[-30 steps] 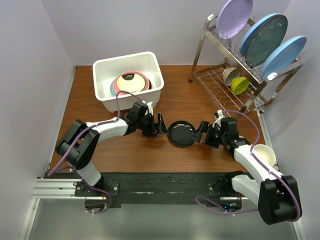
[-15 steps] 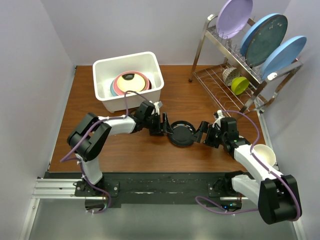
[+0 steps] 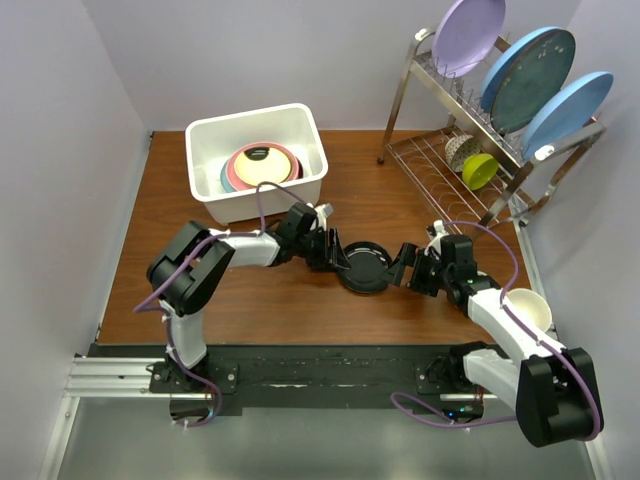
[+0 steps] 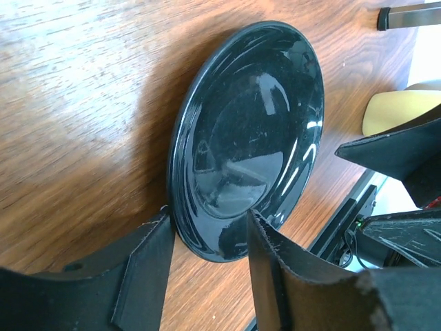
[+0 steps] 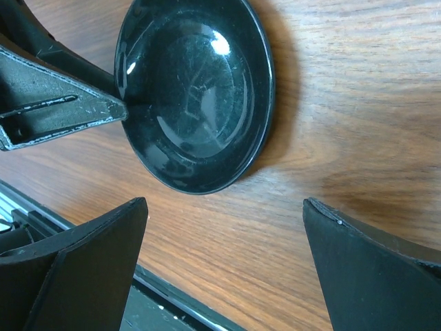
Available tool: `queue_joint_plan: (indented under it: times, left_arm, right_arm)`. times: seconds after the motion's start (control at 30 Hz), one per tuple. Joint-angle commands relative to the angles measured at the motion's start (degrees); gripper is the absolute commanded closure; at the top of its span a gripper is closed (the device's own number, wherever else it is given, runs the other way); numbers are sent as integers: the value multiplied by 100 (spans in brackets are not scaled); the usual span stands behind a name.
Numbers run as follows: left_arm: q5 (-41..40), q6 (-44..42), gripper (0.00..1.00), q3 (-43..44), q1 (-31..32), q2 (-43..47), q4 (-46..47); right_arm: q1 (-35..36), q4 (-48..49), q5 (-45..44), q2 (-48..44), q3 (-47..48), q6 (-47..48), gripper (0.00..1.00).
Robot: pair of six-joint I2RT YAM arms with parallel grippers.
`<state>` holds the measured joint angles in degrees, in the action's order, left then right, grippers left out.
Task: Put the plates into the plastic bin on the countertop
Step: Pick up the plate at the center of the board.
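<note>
Over the last second the left gripper (image 3: 335,255) has slid rightward, away from the plastic bin (image 3: 250,113) with its stacked plates (image 3: 262,163). Its half-narrowed jaws straddle the black plate (image 3: 365,266)'s rim; whether they pinch it I cannot tell. The plate lies mid-countertop (image 3: 360,190). Just right of it, the right gripper (image 3: 405,265) is spread wide.

Bright, even light falls from overhead. The glossy black plate (image 4: 248,138) carries white glare spots and reflections, and a soft shadow hugs its rim on the desk (image 4: 76,103). Nearest the lens, my left claw (image 4: 207,224) blurs slightly.
</note>
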<state>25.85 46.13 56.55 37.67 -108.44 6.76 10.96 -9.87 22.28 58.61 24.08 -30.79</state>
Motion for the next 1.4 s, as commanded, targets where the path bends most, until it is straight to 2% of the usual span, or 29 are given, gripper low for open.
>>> queue_joint_plan:
  times: [0.0,0.3,0.57,0.6,0.7,1.07,1.37]
  left_arm:
    - [-9,80,53,-4,39,-282,53]
    - [17,107,74,-136,39,-318,158]
    - [17,124,87,-145,39,-309,150]
    - [17,133,92,-145,39,-300,150]
    - [8,133,100,-171,47,-265,141]
    - [-80,63,100,-119,39,16,-87]
    - [-369,-51,100,66,30,639,-580]
  right_arm:
    - [3,46,75,19,-8,108,1]
    - [11,46,74,45,1,108,1]
    - [11,38,66,37,-8,108,1]
    - [3,29,66,28,-8,117,1]
    - [11,11,66,10,-8,108,1]
    - [11,46,145,-43,-17,55,1]
    - [11,196,312,-245,-26,-77,1]
